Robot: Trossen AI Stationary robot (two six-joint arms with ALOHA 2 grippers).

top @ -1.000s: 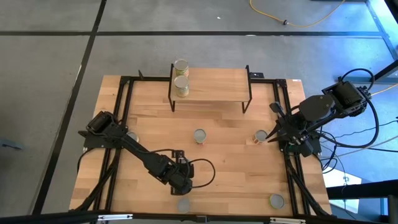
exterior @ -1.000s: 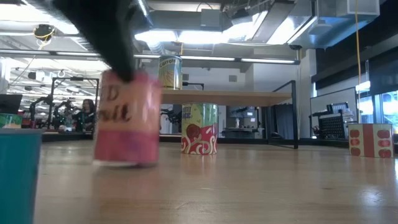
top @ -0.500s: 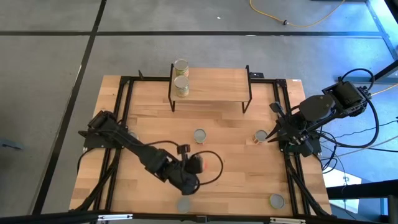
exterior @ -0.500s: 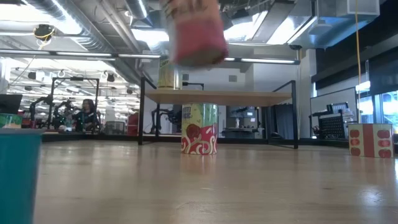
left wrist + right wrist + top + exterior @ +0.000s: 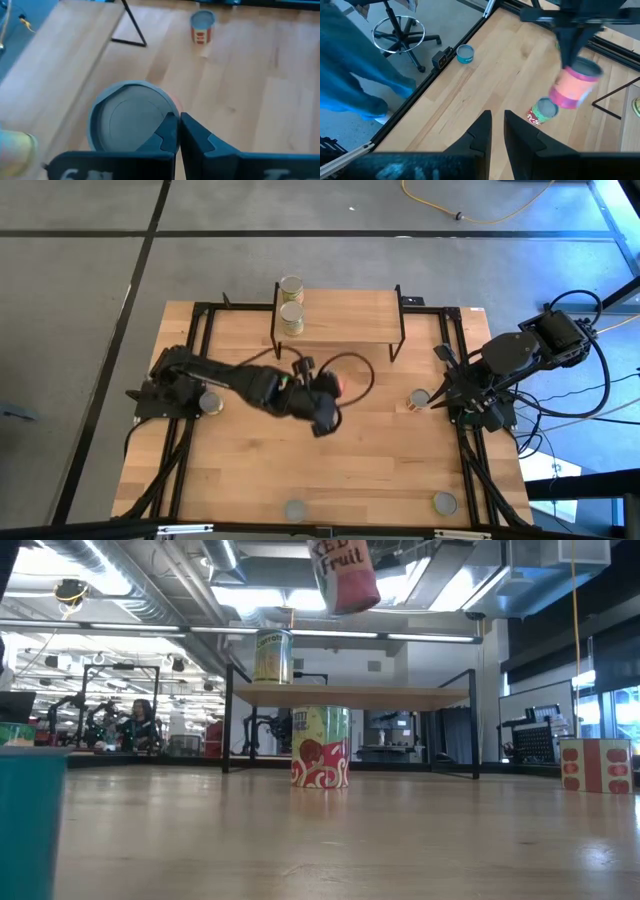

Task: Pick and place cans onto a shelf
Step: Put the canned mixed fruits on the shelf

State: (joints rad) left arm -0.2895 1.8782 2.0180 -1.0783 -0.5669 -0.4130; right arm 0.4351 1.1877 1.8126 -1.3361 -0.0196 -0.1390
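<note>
From my station, working left to right. A silver-topped can [image 5: 210,402] sits by the table's [image 5: 380,470] left edge, just beside the left arm's base. The left gripper [image 5: 330,395] is clenched on a pink-labelled can [image 5: 343,575], held in the air above the middle of the table, in front of the shelf [image 5: 350,318]; the label reads "Fruit" in the low view. Directly beneath it a green-and-red can [image 5: 320,746] stands on the table (hidden under the arm from above). Two cans stand at the shelf's left end, one yellow-labelled [image 5: 291,319], one behind it [image 5: 291,286]. Two more cans sit along the table's near edge [image 5: 295,509] [image 5: 444,503]. A red-labelled can [image 5: 419,399] stands near the right edge, just beside the right gripper [image 5: 498,125], whose fingers stand slightly apart, grasping nothing.
</note>
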